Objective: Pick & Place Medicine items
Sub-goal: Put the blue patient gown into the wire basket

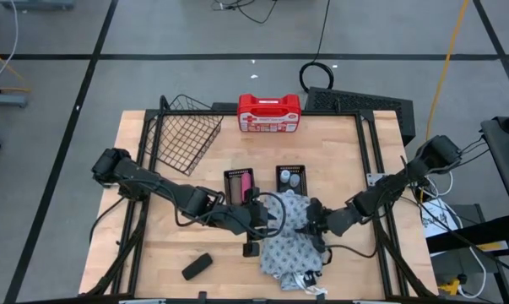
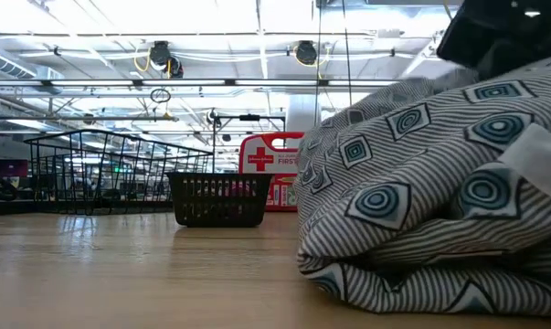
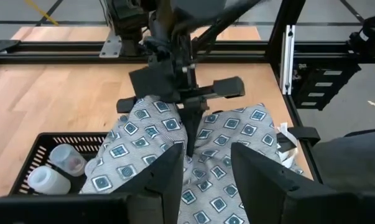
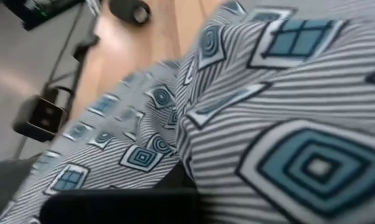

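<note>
A grey striped cloth (image 1: 288, 245) with teal squares lies bunched on the table's near middle. My right gripper (image 3: 190, 148) comes down onto its top and is shut on it. My left gripper (image 3: 206, 180) is open above the cloth's left edge, with nothing between its fingers. Two whitish bottles (image 3: 56, 169) stand in a small black mesh tray (image 1: 289, 179) that the cloth partly overlaps. A pink block (image 1: 246, 183) lies in a second tray (image 1: 237, 184). A black block (image 1: 197, 266) lies on the bare wood near the front edge. My right gripper pinches a raised fold of the cloth (image 3: 203, 134) between its two fingers, coming in at a slant from the right. The rest of the cloth lies slack on the table. My left gripper stands over the cloth; whether its fingers touch it, I cannot tell.
A red-and-white case (image 1: 269, 114) stands at the far edge, with a large wire basket (image 1: 182, 135) tipped to its left. In the low view the cloth (image 2: 421, 201) fills the right half. Bare wood shows at the table's left and near-left.
</note>
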Controlling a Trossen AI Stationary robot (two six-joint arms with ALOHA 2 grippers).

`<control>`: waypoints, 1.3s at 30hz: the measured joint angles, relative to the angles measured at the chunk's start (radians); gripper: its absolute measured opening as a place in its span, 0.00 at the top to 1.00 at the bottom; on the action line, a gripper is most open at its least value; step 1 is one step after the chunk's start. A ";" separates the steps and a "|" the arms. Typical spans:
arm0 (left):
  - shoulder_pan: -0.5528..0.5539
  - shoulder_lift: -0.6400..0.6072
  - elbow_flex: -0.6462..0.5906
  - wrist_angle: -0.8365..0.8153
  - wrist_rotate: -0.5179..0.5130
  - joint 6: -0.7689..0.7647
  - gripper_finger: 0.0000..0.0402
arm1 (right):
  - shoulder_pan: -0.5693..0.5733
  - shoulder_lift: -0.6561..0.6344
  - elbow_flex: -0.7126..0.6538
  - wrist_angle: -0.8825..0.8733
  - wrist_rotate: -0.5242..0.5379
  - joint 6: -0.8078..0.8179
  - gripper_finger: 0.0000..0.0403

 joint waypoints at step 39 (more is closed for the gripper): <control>-0.018 0.130 -0.328 0.729 0.090 -0.137 0.64 | -0.073 -0.379 -0.002 -0.077 -0.372 -0.172 0.30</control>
